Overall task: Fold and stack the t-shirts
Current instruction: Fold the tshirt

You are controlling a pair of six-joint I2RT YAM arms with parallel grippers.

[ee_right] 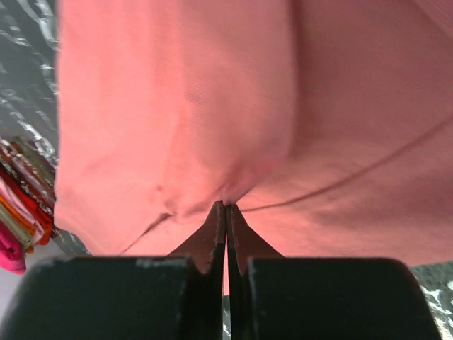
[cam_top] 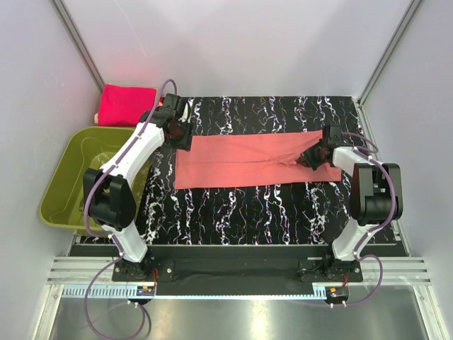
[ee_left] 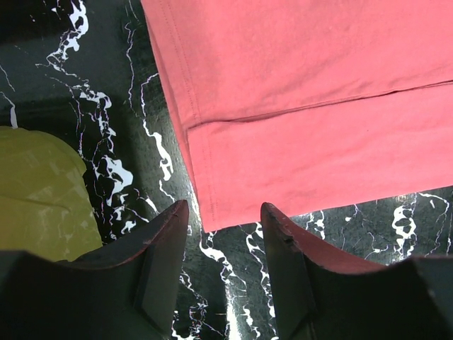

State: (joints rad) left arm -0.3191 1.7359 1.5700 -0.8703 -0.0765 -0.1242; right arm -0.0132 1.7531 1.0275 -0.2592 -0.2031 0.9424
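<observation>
A large salmon-coral t-shirt lies as a long flat strip across the black marbled table. My left gripper is open just off the shirt's left end; in the left wrist view its fingers straddle the cloth's corner without touching it. My right gripper is shut on a pinch of the shirt near its right end, and the cloth puckers at the fingertips. A folded magenta-pink t-shirt lies at the far left, off the mat.
An olive-green plastic basket stands left of the table, beside my left arm; its rim shows in the left wrist view. White enclosure walls close in on both sides and the back. A striped colourful cloth edge shows at the right wrist view's left.
</observation>
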